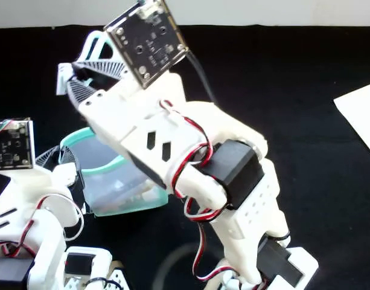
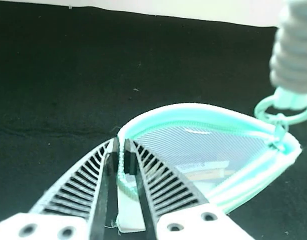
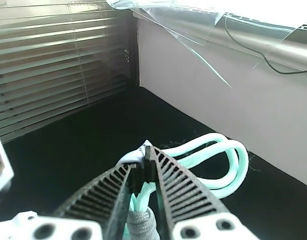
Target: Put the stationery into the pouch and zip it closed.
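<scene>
A clear pouch (image 1: 112, 181) with mint trim lies on the black table between the arms. My left gripper (image 2: 120, 146) is shut on one end of the pouch (image 2: 208, 145), pinching its mint edge. Stationery (image 2: 203, 170) shows through the clear side. The zipper slider (image 2: 278, 140) sits at the far end, with a mint ring (image 2: 283, 107) and a grey-wrapped cord (image 2: 293, 50) rising from it. My right gripper (image 3: 144, 150) is shut on that cord's mint loop (image 3: 213, 160), held up above the table. From the high view the right gripper (image 1: 73, 75) stands beyond the pouch.
A white sheet (image 1: 360, 115) lies at the table's right edge. A dark cable (image 1: 200, 72) runs behind the right arm. A pale wall (image 3: 233, 100) and window blinds (image 3: 53, 60) stand beyond the table. Black cloth (image 1: 293, 72) covers the table.
</scene>
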Motion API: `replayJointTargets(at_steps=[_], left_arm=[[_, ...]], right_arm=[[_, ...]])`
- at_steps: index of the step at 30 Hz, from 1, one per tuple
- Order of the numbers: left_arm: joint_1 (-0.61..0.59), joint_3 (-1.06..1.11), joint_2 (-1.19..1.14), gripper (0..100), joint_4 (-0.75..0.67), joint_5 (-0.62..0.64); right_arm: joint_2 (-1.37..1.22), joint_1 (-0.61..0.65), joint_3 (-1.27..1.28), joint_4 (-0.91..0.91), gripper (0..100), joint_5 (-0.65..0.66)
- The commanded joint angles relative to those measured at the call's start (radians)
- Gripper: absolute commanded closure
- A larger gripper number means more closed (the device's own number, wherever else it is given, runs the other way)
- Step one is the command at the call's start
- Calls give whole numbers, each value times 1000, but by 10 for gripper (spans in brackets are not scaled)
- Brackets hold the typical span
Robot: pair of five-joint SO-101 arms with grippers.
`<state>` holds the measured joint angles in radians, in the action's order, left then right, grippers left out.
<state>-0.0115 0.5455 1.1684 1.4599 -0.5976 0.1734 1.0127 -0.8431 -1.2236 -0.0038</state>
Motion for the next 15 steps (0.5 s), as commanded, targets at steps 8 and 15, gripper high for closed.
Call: replayJointTargets(at_steps=[8,15], left_arm=[[108,136,-64,993,9,23],[145,159,-54,990,12,60]], right_arm=[[-13,104,-189,5,991,-81],[-96,74,-286,-122,991,-60]])
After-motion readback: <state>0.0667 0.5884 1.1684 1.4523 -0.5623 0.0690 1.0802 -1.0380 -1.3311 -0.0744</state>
